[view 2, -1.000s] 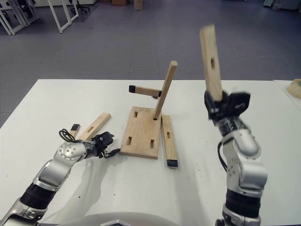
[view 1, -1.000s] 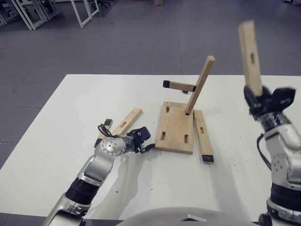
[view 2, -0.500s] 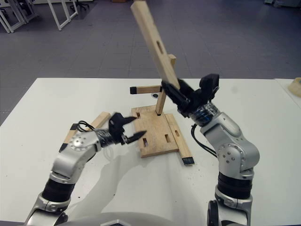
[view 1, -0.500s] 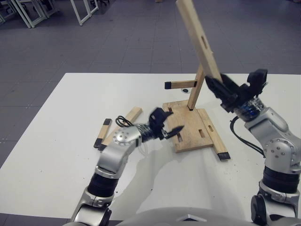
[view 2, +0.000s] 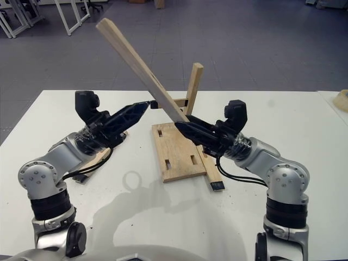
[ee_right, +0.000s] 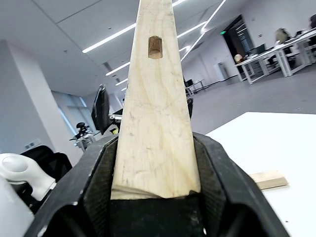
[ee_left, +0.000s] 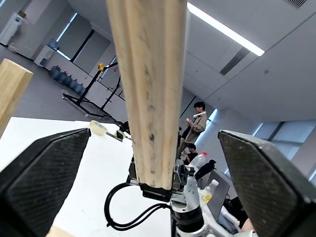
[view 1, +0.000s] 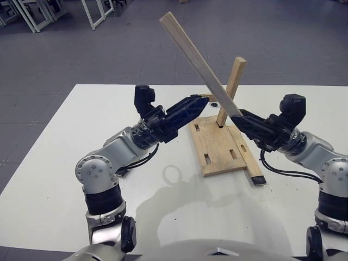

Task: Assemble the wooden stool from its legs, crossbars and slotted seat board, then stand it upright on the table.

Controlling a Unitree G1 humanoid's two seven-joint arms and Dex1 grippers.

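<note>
My right gripper [view 1: 243, 116] is shut on the lower end of a slotted wooden leg [view 1: 193, 57], held above the table and slanting up to the left. My left gripper [view 1: 200, 104] is open, its fingertips just short of that leg, above the right gripper's hold; the leg [ee_left: 148, 89] is still beyond the spread fingers [ee_left: 44, 168]. The seat board [view 1: 217, 147] lies flat under both grippers. One leg [view 1: 232, 81] stands upright in a slot at its far side, with a crossbar [view 2: 168, 103] sticking out to the left.
Another leg [view 1: 253, 168] lies along the board's right edge. A further leg [view 2: 98, 159] and a black-tipped piece [view 2: 81, 176] lie on the white table [view 1: 65, 163] under my left arm. A person stands in the room behind.
My right arm has moved inward and tipped the held leg further left. My left arm has risen from the board, and its open fingers now point at the leg.
</note>
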